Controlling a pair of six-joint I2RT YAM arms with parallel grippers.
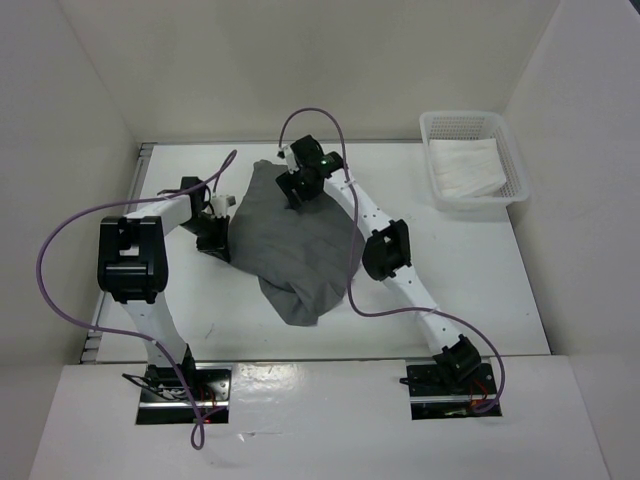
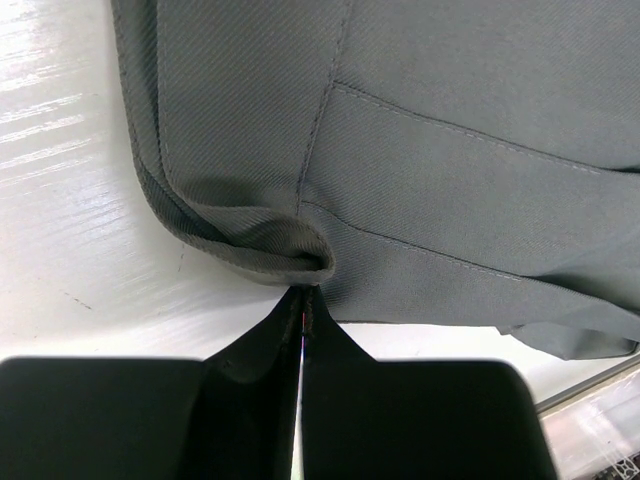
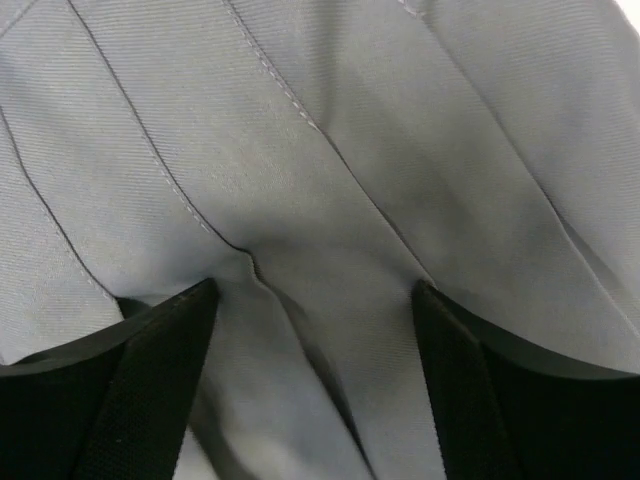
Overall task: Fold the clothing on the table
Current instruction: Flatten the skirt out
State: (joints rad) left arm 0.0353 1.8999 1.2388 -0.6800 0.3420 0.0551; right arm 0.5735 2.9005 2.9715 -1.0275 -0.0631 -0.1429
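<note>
The clothing (image 1: 295,245), a grey pleated skirt, lies rumpled on the table (image 1: 480,270) between the two arms. My left gripper (image 1: 222,240) is at its left edge. In the left wrist view the left gripper (image 2: 305,295) is shut, its tips pinching a curled fold of the clothing's (image 2: 450,150) hem just above the table (image 2: 80,200). My right gripper (image 1: 295,195) is over the far part of the skirt. In the right wrist view the right gripper (image 3: 315,290) is open, fingers set wide apart against the clothing (image 3: 300,120) with a pleat ridge between them.
A white mesh basket (image 1: 510,150) holding a white cloth (image 1: 465,165) stands at the back right. A metal rail (image 1: 140,170) runs along the table's left edge, and the rail (image 2: 590,385) also shows in the left wrist view. White walls enclose the table.
</note>
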